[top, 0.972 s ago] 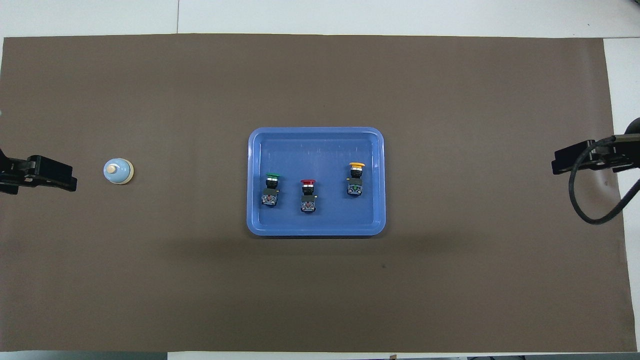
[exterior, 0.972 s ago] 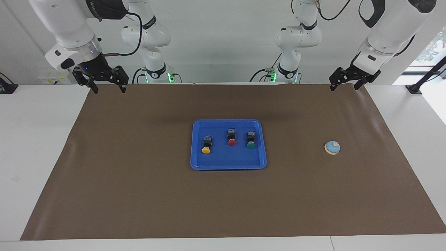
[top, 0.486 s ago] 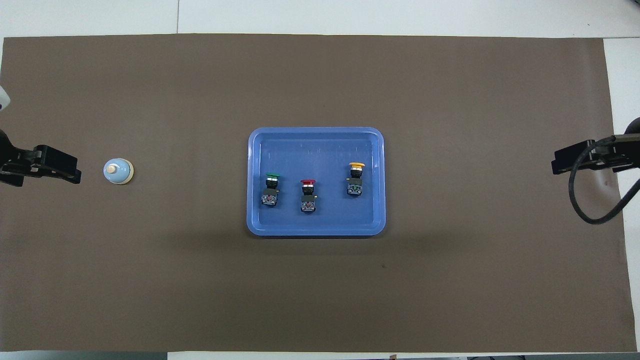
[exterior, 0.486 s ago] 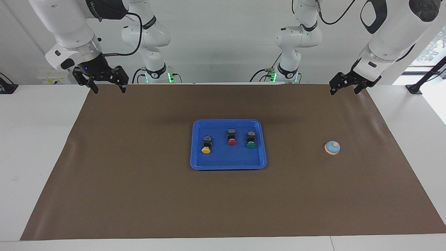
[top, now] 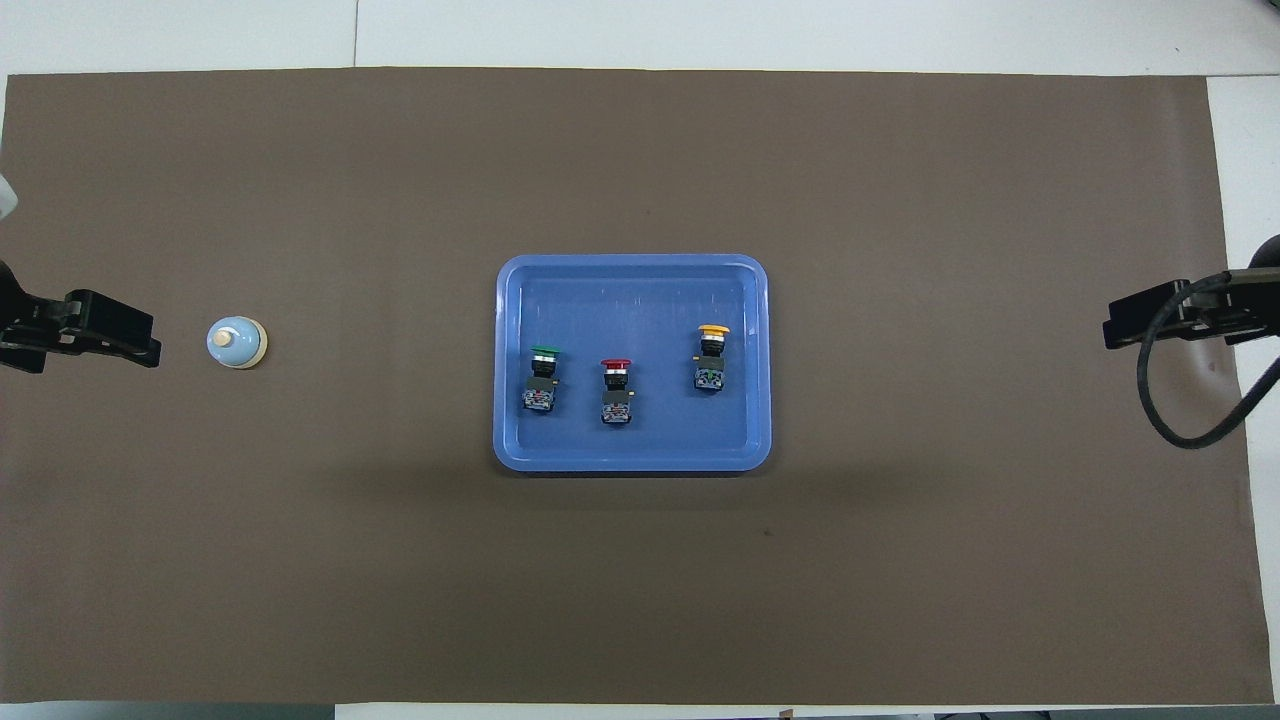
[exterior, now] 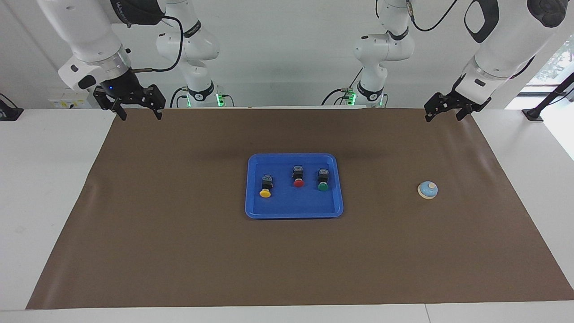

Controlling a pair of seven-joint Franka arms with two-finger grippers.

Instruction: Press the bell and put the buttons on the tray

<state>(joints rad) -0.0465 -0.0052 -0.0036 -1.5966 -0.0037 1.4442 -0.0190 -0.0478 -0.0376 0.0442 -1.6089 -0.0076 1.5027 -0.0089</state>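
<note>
The three buttons point(exterior: 296, 180) lie in the tray point(exterior: 293, 212) mid-mat; the bell point(exterior: 428, 190) sits toward my left arm's end. My left gripper point(exterior: 444, 114) and right gripper point(exterior: 140, 115) hang open, empty.

You see a brown mat point(exterior: 179, 251) spread flat over most of the white worktop point(exterior: 45, 179), whose bare margins show at the mat's edges.
</note>
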